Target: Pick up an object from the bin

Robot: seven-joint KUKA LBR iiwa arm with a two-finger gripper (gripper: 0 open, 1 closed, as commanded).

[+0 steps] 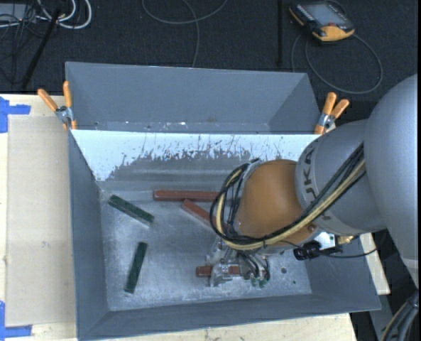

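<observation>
Short brown bar is seen lying flat on the floor of the bin, near the front edge and a little right of the middle. Its right end is lost beneath the gripper.

Toward the left edge two dark bars are found, well apart from it. The rear green bar lies tilted, and the front green bar points roughly toward the front edge. At mid-floor a pair of longer brown bars is laid touching, partly covered by the arm's orange wrist cover.

The gripper is set low at the short bar's right end. Whether it is spread or pressed together cannot be told. Just right of it a small green piece is seen.

The short bar is judged stiff, light and smooth-sided. It would best be taken across its narrow width near mid-length, since a hold at one end could let it pivot or slip.
</observation>
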